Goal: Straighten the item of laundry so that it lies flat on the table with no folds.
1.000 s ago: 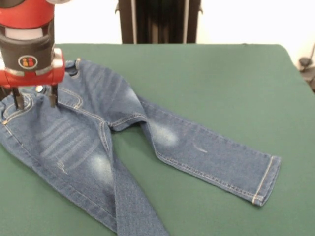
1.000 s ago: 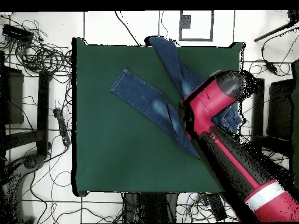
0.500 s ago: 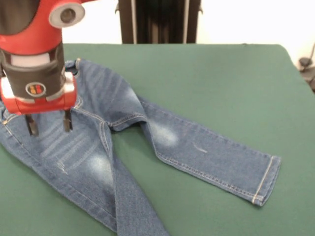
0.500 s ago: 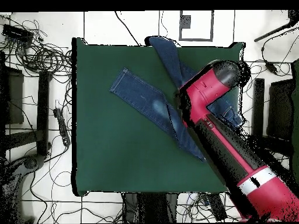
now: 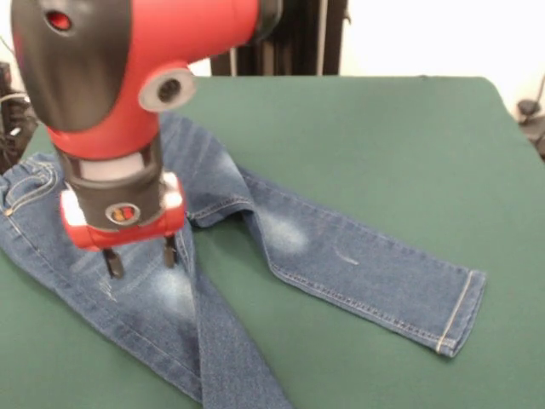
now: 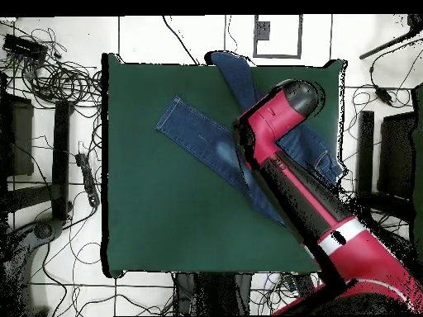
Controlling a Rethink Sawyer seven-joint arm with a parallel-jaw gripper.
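Your green table (image 5: 400,145) carries the jeans (image 5: 281,239) directly under the tool, on the front view's left half. The legs fork: one runs from beside the gripper toward lower right, ending in a hemmed cuff (image 5: 460,311); the other runs past the gripper off the bottom edge. Your gripper (image 5: 140,257) hangs fingers spread, holding nothing, over the faded thigh, with the waistband (image 5: 30,183) up and to its left.

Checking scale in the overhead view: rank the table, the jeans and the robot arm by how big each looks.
1. Table, clearly largest.
2-3. Arm and jeans: unsure; the arm is nearer the camera and covers part of the jeans.
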